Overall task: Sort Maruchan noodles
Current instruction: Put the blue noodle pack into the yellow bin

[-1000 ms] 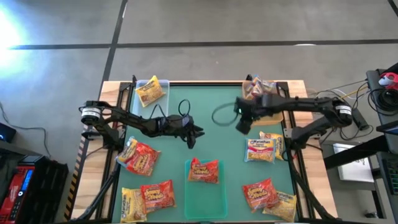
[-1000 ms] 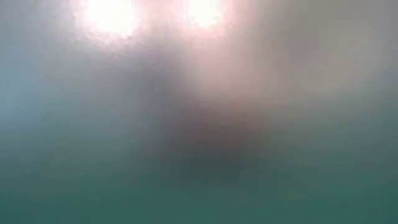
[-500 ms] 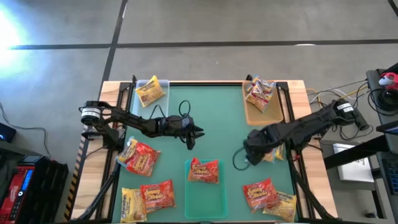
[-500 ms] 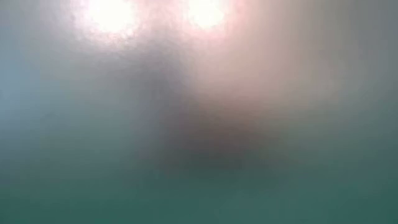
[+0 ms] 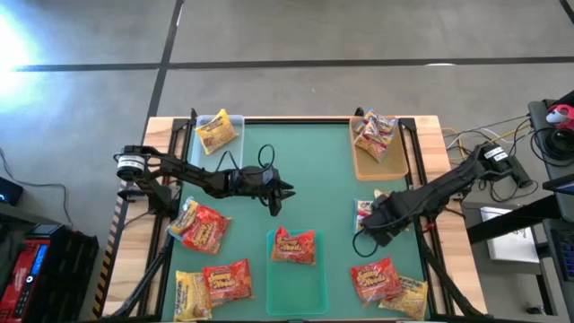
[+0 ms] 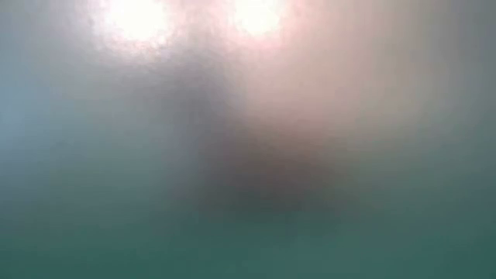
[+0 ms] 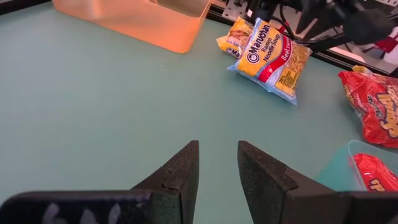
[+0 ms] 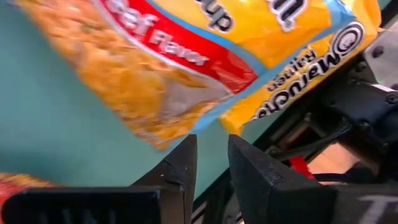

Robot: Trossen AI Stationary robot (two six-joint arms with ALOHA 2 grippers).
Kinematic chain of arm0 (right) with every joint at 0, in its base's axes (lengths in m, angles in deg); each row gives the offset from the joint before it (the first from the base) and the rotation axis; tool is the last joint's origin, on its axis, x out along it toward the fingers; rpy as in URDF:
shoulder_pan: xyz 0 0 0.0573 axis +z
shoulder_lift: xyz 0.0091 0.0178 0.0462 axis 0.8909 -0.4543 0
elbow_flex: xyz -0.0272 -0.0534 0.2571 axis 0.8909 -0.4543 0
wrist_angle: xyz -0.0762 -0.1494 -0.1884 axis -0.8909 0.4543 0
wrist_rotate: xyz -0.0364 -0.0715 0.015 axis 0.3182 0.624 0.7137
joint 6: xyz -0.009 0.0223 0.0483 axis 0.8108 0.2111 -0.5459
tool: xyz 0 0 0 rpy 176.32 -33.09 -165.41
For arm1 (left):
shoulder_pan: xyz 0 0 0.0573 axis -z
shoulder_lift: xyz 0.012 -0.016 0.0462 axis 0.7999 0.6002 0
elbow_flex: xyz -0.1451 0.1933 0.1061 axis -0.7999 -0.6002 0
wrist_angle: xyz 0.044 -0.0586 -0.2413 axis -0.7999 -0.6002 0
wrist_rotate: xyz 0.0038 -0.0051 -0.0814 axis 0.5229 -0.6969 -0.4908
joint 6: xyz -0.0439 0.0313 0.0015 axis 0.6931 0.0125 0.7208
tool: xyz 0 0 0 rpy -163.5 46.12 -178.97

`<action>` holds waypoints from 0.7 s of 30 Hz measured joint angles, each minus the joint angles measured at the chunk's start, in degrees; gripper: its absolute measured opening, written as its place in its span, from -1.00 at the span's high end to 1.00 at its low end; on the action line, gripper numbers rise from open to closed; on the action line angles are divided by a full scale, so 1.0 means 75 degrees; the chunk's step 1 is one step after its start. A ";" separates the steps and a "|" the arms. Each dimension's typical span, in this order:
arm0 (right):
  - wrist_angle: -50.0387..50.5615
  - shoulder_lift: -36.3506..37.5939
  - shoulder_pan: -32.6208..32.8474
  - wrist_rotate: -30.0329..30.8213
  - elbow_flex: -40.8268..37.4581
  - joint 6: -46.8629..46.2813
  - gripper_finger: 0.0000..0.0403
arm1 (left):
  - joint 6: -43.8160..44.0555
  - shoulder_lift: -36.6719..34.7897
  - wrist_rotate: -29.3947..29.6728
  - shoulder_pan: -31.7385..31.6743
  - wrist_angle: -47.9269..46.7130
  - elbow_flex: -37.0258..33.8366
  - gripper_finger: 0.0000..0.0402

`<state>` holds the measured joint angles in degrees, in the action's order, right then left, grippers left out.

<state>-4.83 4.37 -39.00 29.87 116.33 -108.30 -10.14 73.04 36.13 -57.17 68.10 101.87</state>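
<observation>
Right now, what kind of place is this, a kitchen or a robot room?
Probably a robot lab or workshop, not a kitchen. Two dark robot arms work over a green table strewn with Maruchan noodle packets, on a bare concrete floor, with loose cables beside it.

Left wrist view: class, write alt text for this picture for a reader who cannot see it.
Two dark fingers of the left gripper stand slightly apart over bare green table. Beyond them lies a yellow Maruchan beef packet, with an orange tray at the far edge and a red packet off to one side.
</observation>
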 joint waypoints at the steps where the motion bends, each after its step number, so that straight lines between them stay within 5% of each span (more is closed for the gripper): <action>1: -0.0011 0.0000 -0.0001 0.0002 -0.0102 0.0000 0.62 | 0.0000 0.0000 0.0001 0.0000 0.0000 0.0000 0.53; 10: -0.1783 0.0000 -0.0052 0.1326 -0.0316 0.1146 0.69 | 0.0000 0.0000 0.0001 0.0000 0.0125 0.0003 0.53; 17: -0.4057 0.0000 -0.0248 0.4099 -0.0316 0.2908 0.69 | 0.0028 0.0000 0.0001 0.0000 0.0122 0.0003 0.53; 21: -0.4092 0.0000 -0.0453 0.3474 -0.0201 0.3280 0.69 | 0.0032 0.0000 0.0001 0.0000 0.0117 0.0003 0.53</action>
<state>-35.52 4.37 -42.39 55.92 114.82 -83.70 -9.90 73.04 36.14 -57.17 68.98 101.89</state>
